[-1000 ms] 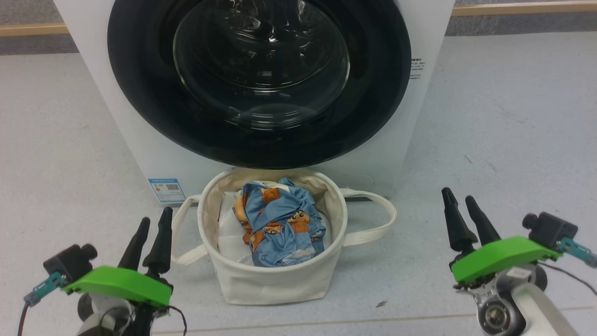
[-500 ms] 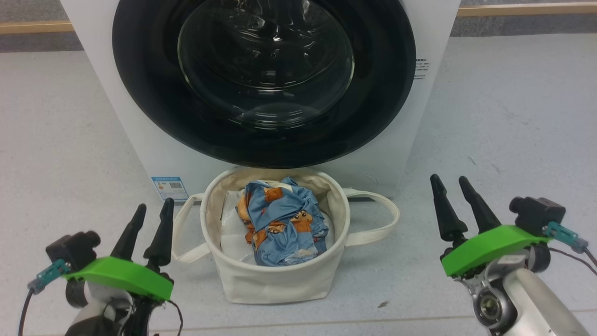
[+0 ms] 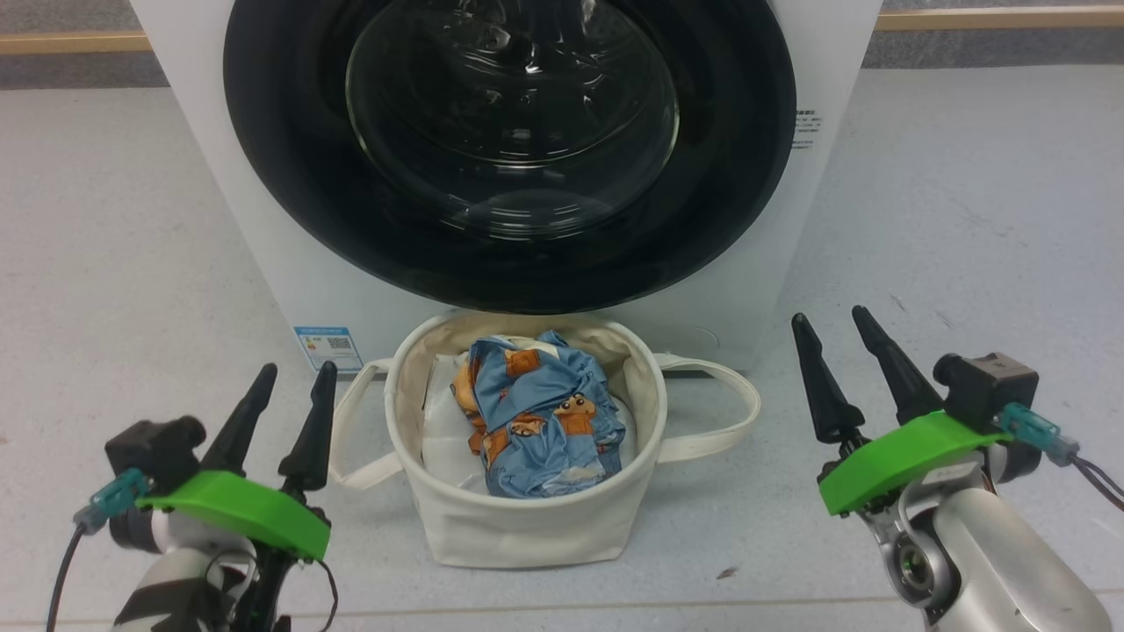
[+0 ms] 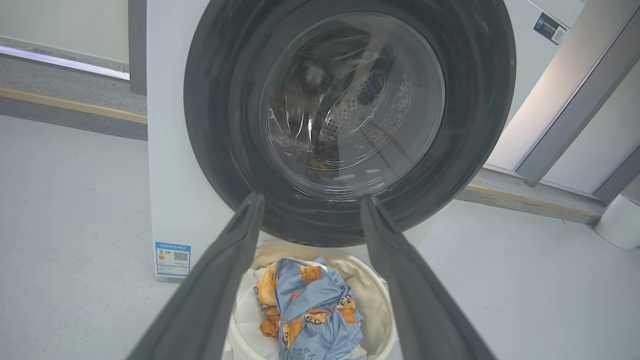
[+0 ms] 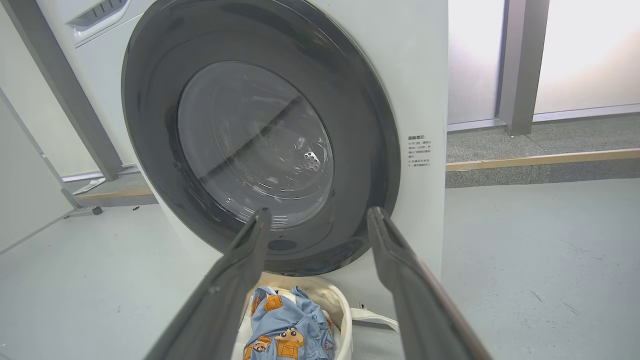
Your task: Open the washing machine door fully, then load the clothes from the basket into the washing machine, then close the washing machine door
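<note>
Head view, left gripper (image 3: 297, 369): seen at the lower left above the floor (image 3: 123, 246); its jaws are spread wide and nothing is held.
Blue label sticker (image 3: 329, 348): fixed low on the left of the washing machine (image 3: 299, 281).
Washing machine door (image 3: 509, 263): shut flat against the white front; the steel drum is seen through the glass.
Basket (image 3: 527, 527): set on the floor just in front of the machine, below the door.
Clothes (image 3: 536, 412): bunched inside the basket, on a white padding cloth (image 3: 439, 439).
Right gripper (image 3: 828, 314): seen at the lower right; its jaws are spread wide and nothing is held.
Step in hand: judged to be the first, opening the door; no loading is done yet.
Next move: one gripper is to be brought to the door's rim and the edge caught. No handle can be made out.
</note>
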